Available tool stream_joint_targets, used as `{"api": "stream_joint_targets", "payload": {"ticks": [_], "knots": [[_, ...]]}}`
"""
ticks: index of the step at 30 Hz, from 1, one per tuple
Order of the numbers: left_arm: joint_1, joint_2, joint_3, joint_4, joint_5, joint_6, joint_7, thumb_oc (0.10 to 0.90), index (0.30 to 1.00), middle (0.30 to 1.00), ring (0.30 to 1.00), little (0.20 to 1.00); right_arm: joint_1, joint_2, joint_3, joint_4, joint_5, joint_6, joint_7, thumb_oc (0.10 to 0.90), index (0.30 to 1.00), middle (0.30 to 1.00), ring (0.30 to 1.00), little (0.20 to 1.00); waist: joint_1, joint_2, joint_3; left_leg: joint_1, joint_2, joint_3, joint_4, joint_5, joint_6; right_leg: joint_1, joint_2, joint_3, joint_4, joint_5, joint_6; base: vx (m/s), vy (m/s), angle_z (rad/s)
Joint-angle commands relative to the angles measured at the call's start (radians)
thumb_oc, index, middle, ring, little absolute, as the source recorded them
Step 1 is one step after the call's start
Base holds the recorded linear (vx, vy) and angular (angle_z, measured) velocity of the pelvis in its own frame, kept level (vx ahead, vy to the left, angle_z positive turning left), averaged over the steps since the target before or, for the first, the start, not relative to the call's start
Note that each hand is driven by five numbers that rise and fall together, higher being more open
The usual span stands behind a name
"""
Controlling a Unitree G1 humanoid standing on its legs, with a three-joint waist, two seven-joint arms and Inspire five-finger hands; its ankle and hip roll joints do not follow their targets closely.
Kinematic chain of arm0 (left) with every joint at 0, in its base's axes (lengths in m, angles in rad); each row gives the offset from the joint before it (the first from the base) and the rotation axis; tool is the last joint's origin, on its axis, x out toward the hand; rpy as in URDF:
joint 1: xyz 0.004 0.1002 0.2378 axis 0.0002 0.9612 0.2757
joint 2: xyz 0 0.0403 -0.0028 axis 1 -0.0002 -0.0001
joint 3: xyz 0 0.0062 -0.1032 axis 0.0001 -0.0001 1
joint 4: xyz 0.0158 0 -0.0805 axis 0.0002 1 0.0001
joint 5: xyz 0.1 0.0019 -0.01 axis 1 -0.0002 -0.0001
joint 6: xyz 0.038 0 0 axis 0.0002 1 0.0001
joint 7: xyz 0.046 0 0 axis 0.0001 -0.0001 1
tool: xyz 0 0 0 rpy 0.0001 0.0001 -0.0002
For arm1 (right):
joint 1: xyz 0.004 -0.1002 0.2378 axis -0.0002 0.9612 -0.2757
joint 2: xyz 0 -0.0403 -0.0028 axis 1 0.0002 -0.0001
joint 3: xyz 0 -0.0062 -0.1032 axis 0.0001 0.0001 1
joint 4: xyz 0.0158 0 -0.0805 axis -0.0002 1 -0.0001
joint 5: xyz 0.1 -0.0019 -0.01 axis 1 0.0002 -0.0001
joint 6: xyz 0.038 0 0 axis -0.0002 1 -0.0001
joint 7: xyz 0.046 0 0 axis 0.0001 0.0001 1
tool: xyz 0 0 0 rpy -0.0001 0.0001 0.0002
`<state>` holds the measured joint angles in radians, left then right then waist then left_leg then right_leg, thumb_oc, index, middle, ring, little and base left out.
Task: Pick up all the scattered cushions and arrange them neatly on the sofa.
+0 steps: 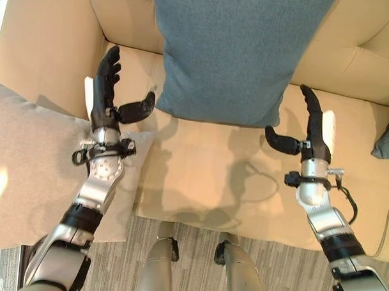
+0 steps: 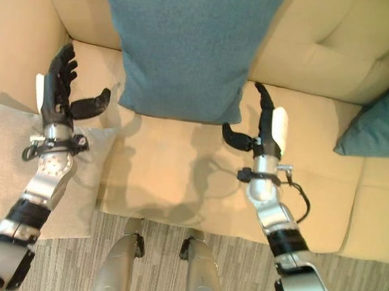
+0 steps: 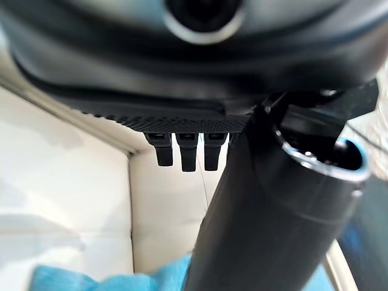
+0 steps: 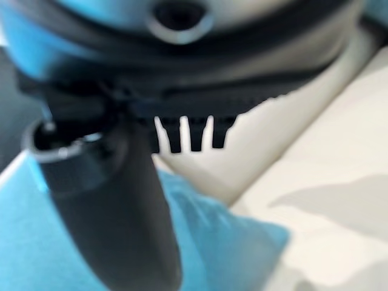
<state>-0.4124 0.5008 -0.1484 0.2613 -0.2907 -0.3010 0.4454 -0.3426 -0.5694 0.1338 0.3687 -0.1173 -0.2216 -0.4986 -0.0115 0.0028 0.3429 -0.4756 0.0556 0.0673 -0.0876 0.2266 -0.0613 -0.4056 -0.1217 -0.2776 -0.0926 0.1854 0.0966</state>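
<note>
Well, a large blue cushion (image 1: 233, 54) was seen propped upright against the backrest of the beige sofa (image 1: 200, 177), its lower edge resting on the seat. The left hand (image 1: 107, 85) was held just beside the cushion's lower left corner, fingers straight and spread, thumb stuck out toward the fabric, and nothing was gripped in it. The right hand (image 2: 265, 125) was held near the lower right corner, fingers extended upward and thumb angled inward; it, too, was kept wide and empty. A gap was shown between the left hand and the cushion in the head views, though whether the right fingertips brushed the edge could not be told. In the left wrist view the straight fingers (image 3: 185, 151) were seen pointing at the sofa's seam, with a strip of blue beyond them. A second blue cushion (image 2: 374, 129) was seen at the right end of the sofa, leaning against the back and well apart from the first. A light grey cushion (image 1: 28, 159) was found lying flat by the sofa's left arm, partly beneath the left forearm, over the grey striped floor (image 1: 196, 267).
</note>
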Motion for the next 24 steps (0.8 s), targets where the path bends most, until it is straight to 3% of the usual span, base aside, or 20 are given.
{"api": "stream_joint_targets", "payload": {"ticks": [1,6,12,19,24], "knots": [[0.02,-0.025,-0.006,0.019,0.045,-0.092,-0.028,0.8,0.9,0.9,0.9,0.9,0.052,-0.006,-0.038,-0.047,-0.049,-0.063,0.001,0.8,0.9,0.9,0.9,0.9,0.006,-0.005,-0.206,0.058,0.007,0.026,0.0,-0.101,-0.054,0.048,-0.002,-0.042,0.005,-0.097,0.072,0.07,-0.027,0.14],[0.3,-0.075,0.036,-0.054,0.024,-0.083,-0.122,0.8,0.9,0.9,0.9,0.9,0.277,0.022,-0.087,-0.08,-0.064,-0.057,0.072,0.8,0.9,0.9,0.9,0.9,0.023,-0.01,-0.229,0.151,0.017,0.027,0.0,-0.114,-0.05,0.149,0.004,-0.06,0.005,-0.128,0.065,0.08,-0.043,0.07],[0.516,-0.103,0.008,-0.012,0.031,-0.056,-0.202,0.8,0.9,0.9,0.9,0.9,0.468,0.071,-0.056,-0.04,-0.075,-0.053,0.15,0.8,0.9,0.9,0.9,0.9,0.04,-0.011,-0.242,0.261,0.022,0.025,0.0,-0.128,-0.04,0.258,0.02,-0.076,0.005,-0.166,0.053,0.06,-0.056,0.08],[0.67,-0.141,-0.009,0.053,0.022,-0.033,-0.254,0.8,0.9,0.9,0.9,0.9,0.588,0.121,-0.004,-0.012,-0.067,-0.068,0.215,0.8,0.9,0.9,0.9,0.9,0.055,-0.011,-0.253,0.356,0.02,0.02,0.0,-0.143,-0.027,0.36,0.035,-0.079,0.005,-0.199,0.039,0.03,-0.063,0.03],[0.666,-0.144,-0.046,0.059,0.019,-0.024,-0.267,0.8,0.9,0.9,0.9,0.9,0.594,0.122,0.038,-0.004,-0.063,-0.075,0.23,0.8,0.9,0.9,0.9,0.9,0.069,-0.01,-0.221,0.364,0.023,-0.004,0.014,-0.129,-0.035,0.396,0.047,-0.101,0.005,-0.223,0.02,-0.06,-0.077,0.13]]}}
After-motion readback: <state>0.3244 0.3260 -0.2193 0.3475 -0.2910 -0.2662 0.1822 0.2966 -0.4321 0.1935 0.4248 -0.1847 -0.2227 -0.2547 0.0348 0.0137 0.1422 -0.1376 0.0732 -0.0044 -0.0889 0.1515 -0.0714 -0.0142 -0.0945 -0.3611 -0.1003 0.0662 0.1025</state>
